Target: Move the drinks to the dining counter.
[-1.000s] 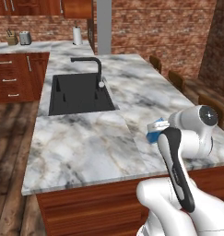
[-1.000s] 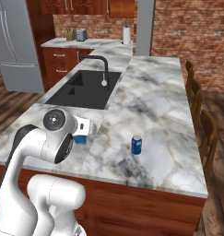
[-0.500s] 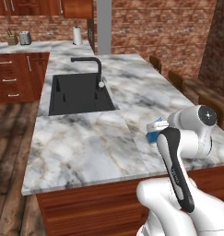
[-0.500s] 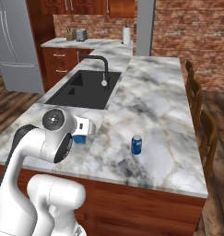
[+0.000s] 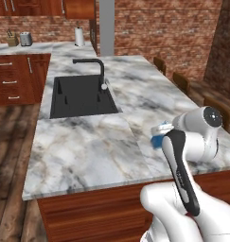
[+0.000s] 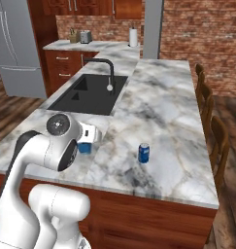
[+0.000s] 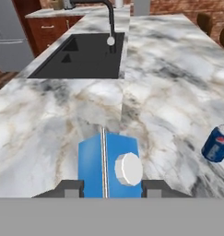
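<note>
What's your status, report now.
Jaws shut on blue carton, fingers on both its sides, over the dining counter. Blue-and-white can already on the counter, apart from the carton. Sink well ahead.

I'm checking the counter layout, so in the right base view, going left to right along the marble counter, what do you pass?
Black sink → black faucet → blue-and-white can → wooden chairs along the dining counter.

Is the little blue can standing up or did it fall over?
Standing up. The can sits upright on the marble counter, its silver top facing up, apart from the blue carton.
</note>
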Controlling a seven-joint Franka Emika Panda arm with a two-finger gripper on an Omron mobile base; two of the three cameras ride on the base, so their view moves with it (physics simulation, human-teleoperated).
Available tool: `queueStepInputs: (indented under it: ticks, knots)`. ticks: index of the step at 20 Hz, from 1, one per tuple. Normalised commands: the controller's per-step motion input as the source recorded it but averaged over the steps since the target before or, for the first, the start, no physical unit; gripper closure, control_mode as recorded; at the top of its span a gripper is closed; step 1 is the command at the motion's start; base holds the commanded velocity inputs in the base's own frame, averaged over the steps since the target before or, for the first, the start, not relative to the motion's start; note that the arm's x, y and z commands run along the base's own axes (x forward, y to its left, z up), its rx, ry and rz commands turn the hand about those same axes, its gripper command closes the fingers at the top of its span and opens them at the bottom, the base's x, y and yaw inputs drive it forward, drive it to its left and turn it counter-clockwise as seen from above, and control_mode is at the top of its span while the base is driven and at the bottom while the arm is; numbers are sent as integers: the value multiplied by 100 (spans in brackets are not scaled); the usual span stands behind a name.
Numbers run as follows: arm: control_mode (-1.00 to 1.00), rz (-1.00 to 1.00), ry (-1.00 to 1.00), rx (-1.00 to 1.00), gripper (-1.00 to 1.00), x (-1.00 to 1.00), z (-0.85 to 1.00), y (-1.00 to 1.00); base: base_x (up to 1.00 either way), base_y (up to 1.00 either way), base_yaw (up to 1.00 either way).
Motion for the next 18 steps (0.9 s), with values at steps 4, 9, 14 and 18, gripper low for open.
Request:
queueStepInputs:
  ticks: [4, 9, 14, 18]
  knots:
    - [-100, 0, 9, 0, 100, 12, 0, -19, 0, 0, 0]
    - [-100, 0, 5, 0, 100, 24, 0, -19, 0, 0, 0]
    - [-100, 0, 0, 0, 100, 24, 0, -18, 0, 0, 0]
    - [-100, 0, 0, 0, 100, 21, -5, -21, 0, 0, 0]
